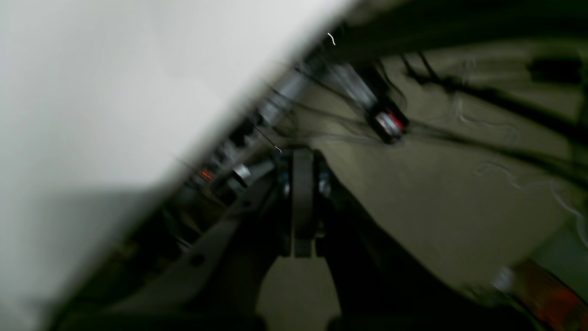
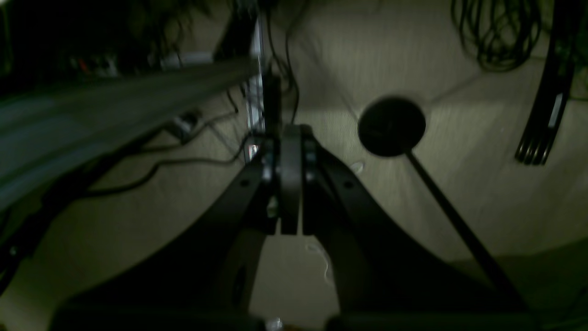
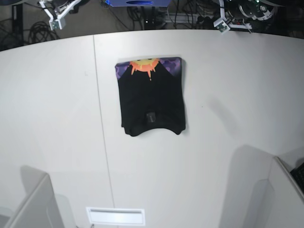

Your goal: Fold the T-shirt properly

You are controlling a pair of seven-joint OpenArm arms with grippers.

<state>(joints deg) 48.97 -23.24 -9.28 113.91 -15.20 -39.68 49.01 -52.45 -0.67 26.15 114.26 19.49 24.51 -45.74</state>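
Base view, near edge: two pale panel-like shapes rise at the lower corners, with a small white slotted plate lying between them on the table. Further in, the T-shirt lies flat near the middle of the white tabletop, folded into a compact upright rectangle; its black side faces up, and a strip of purple and orange print shows along the far edge (a small label sits near the lower middle of the cloth). Nothing touches it. Beyond the far table edge, cables and equipment fill the dark background, and pale arm parts reach in at the top left and top right; neither gripper's tips can be made out here.

Left wrist view (blurred): the left gripper has its fingers pressed together, holding nothing. To its left runs a slanting white surface, probably the table edge seen from the side; beyond and to the right lie a beige floor and dark cables. The T-shirt does not appear.

Right wrist view (dim): the right gripper likewise has its fingers pressed together and empty. Past it are a round black base with a rod on the floor, and coiled cables further away. Only the base view shows the garment.
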